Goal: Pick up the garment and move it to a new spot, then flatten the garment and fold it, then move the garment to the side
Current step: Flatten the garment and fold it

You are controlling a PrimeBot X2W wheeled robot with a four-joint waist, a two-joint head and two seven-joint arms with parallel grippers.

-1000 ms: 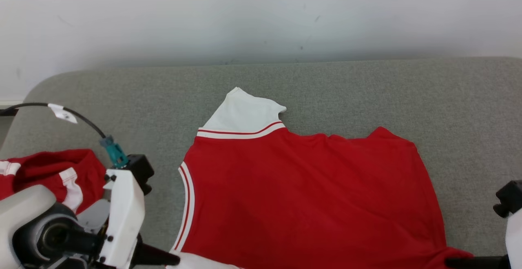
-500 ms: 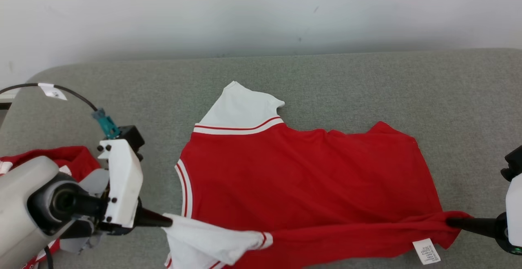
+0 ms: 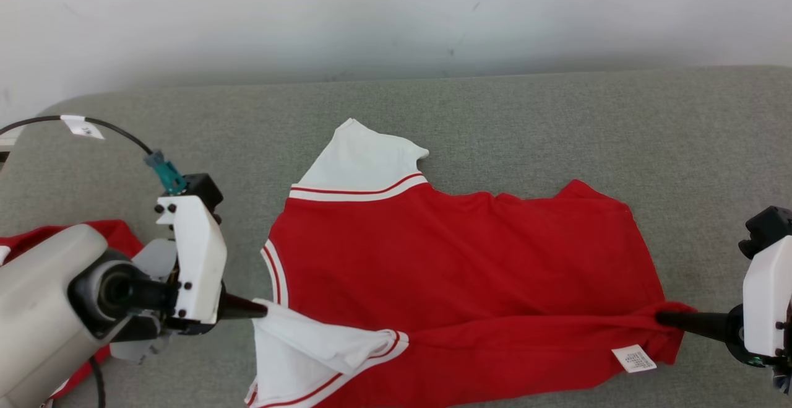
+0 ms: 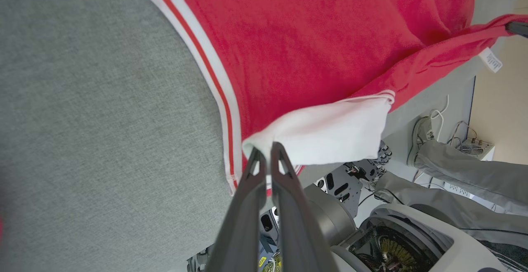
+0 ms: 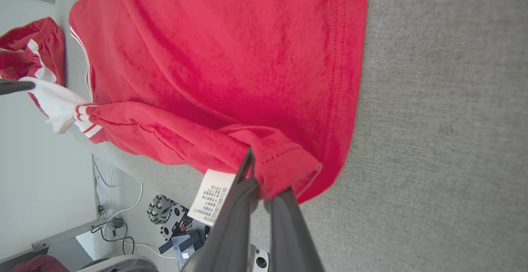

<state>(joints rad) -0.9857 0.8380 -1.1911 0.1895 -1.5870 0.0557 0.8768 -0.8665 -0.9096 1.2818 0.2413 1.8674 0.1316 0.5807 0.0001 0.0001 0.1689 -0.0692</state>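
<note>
Left of the garment (image 3: 458,259), a 2nd red cloth (image 3: 117,234) lies bunched on the grey pad (image 3: 557,135). At the garment's left edge our left gripper (image 3: 263,309) is pressed together, pinching the white sleeve (image 3: 309,346). The garment lies spread mid-pad, so we judge relocating & flattening done. The fold is in hand, w/ the near edge lifted. At its right corner, by the care label (image 3: 633,358), our right gripper (image 3: 662,318) pinches the hem. Left to do: finish fold, move aside. No containers we can make out.
</note>
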